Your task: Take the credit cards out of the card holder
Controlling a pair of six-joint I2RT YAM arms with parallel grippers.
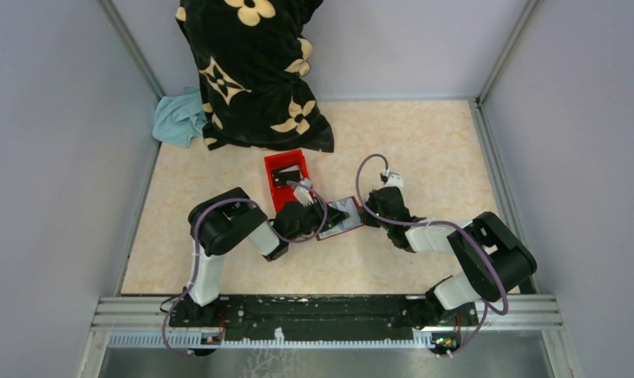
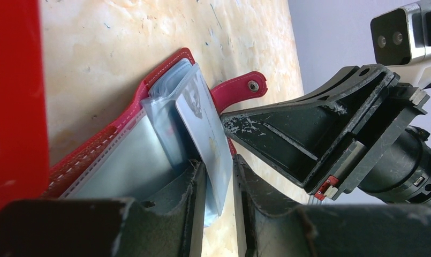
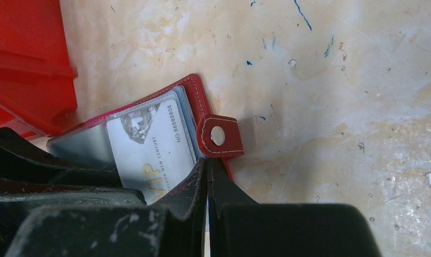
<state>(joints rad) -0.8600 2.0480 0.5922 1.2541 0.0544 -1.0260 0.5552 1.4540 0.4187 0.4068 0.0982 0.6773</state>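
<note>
One card [image 2: 202, 120] sits with its end between the fingers of your left tool [image 2: 219, 166], but those fingers stand apart with a gap beside it, so nothing is clamped yet. The wallet [image 3: 199, 99] lies open on the surface [image 1: 424, 157], just beside the red box [image 1: 270, 181]. More pale layers sit in its clear sleeves [image 2: 165, 101]; how many are cards, you cannot tell from here. Your right tool [image 3: 206, 172] is clenched tight, tips at the wallet's edge next to the snap tab [image 3: 219, 136], seemingly pinning it. Press there so the wallet cannot follow. Pinch the card squarely, then draw it straight out along the sleeve, flat and slow. A tilted pull would likely jam a corner.
</note>
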